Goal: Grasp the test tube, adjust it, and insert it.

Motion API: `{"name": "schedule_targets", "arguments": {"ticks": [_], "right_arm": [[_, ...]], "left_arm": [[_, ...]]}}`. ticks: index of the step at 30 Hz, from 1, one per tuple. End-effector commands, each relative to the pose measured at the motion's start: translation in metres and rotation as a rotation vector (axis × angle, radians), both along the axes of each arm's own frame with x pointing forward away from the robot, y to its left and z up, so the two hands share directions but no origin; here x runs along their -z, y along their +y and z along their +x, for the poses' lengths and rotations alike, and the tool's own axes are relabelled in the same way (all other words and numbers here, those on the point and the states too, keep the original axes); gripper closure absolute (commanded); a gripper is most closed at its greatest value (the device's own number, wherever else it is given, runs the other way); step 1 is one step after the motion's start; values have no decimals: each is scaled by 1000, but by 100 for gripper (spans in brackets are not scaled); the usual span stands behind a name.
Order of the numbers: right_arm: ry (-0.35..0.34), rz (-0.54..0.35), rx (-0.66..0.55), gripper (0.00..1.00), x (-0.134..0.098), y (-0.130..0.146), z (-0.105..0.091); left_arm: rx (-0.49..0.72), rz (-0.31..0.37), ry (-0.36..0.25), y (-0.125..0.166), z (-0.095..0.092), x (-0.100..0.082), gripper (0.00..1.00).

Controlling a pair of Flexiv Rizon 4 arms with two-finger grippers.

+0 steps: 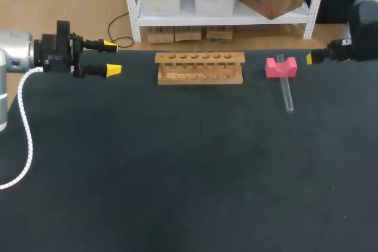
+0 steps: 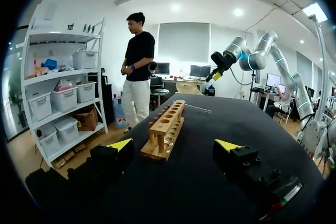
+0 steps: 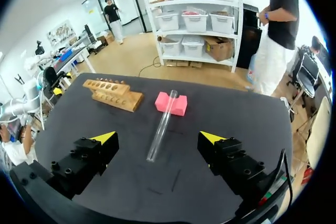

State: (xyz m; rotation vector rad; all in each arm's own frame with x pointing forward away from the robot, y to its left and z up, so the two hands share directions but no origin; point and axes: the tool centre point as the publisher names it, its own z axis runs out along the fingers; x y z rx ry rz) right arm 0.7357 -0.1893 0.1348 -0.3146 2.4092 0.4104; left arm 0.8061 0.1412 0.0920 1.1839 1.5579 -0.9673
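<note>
A clear glass test tube (image 1: 287, 91) lies on the dark table, its far end resting in the notch of a pink foam block (image 1: 279, 68). The wooden tube rack (image 1: 199, 68) stands at the back centre, its holes unfilled. My right gripper (image 1: 311, 58) hovers at the back right, just right of the pink block. In the right wrist view this gripper (image 3: 157, 138) is open and the tube (image 3: 163, 121) lies on the table ahead of it, untouched. My left gripper (image 1: 111, 57) is open at the back left, pointing at the rack (image 2: 165, 128), with nothing between its fingers.
The pink block (image 3: 170, 103) and rack (image 3: 113, 94) stand in a row near the table's back edge. My right arm (image 2: 231, 59) shows beyond the rack in the left wrist view. A white coiled cable (image 1: 23, 116) hangs along the left arm.
</note>
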Motion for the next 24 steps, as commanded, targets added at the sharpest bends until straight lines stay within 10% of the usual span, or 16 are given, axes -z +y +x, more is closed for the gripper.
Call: {"name": "schedule_targets", "arguments": {"ticks": [1, 15, 24], "right_arm": [[-100, -252, 238, 0, 10, 5, -3], [-155, -492, 337, 0, 28, 12, 13], [-195, -455, 346, 0, 51, 28, 22]], "left_arm": [[0, -1, -2, 0, 0, 1, 0], [0, -1, -2, 0, 0, 1, 0], [0, -1, -2, 0, 0, 1, 0]]}}
